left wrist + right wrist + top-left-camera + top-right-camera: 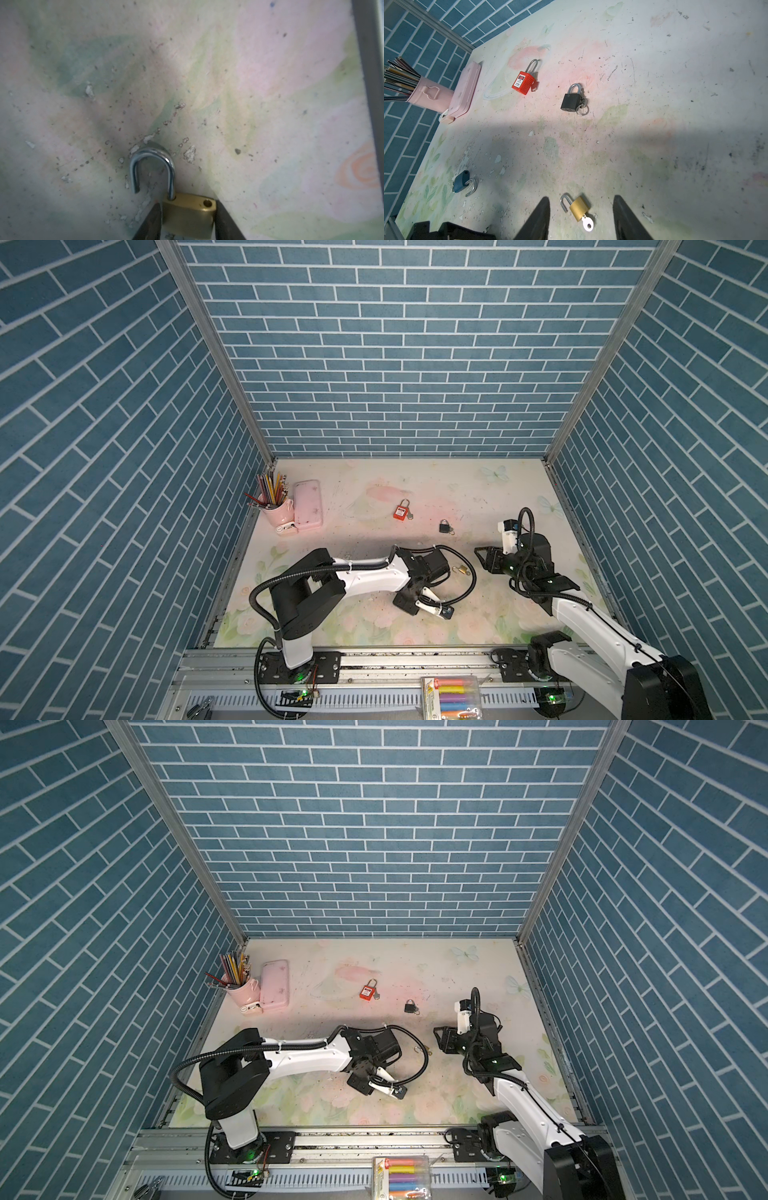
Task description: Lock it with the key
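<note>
In the left wrist view a brass padlock (187, 216) sits between my left gripper's (188, 204) black fingers (152, 220), which stand open on both sides of its body. Its steel shackle (152, 166) is swung open and points away over the mat. In both top views this lock and the left fingers are hidden under the left arm's wrist (430, 568). A second brass padlock (578, 208) lies loose on the mat with its shackle open and a silver key (587, 224) in its base. My right gripper (581, 197) hovers by it, open and holding nothing.
A red padlock (400, 512) and a black padlock (444, 526) lie farther back, each with keys beside it. A blue padlock (462, 182) lies open near the left arm. A pink pencil cup (277, 510) and pink case (307, 505) stand back left. Markers (453, 697) sit on the front rail.
</note>
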You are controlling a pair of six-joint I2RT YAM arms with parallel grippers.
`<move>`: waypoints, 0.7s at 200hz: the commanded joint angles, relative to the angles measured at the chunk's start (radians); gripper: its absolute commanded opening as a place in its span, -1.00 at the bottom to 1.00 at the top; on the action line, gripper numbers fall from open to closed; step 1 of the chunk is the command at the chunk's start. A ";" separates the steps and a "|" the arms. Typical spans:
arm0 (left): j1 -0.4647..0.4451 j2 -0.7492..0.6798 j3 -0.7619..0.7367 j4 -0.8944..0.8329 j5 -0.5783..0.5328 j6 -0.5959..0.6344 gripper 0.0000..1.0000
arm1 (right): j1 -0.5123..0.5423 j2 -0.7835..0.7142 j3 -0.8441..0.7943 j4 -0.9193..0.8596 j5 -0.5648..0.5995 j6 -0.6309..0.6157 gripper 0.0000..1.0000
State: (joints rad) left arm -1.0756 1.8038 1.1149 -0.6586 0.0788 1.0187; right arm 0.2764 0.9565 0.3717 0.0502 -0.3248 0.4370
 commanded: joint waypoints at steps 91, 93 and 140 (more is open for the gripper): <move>0.020 0.034 0.010 -0.016 -0.005 -0.032 -0.11 | -0.022 0.007 -0.015 0.032 -0.033 -0.012 0.00; 0.020 0.034 0.010 -0.016 -0.004 -0.033 -0.11 | -0.021 0.005 -0.015 0.032 -0.033 -0.011 0.00; 0.025 0.031 -0.008 0.012 -0.009 -0.042 -0.35 | -0.027 0.002 -0.017 0.033 -0.031 -0.010 -0.01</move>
State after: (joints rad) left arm -1.0584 1.8076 1.1179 -0.6594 0.0750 0.9749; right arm 0.2569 0.9646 0.3702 0.0681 -0.3489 0.4370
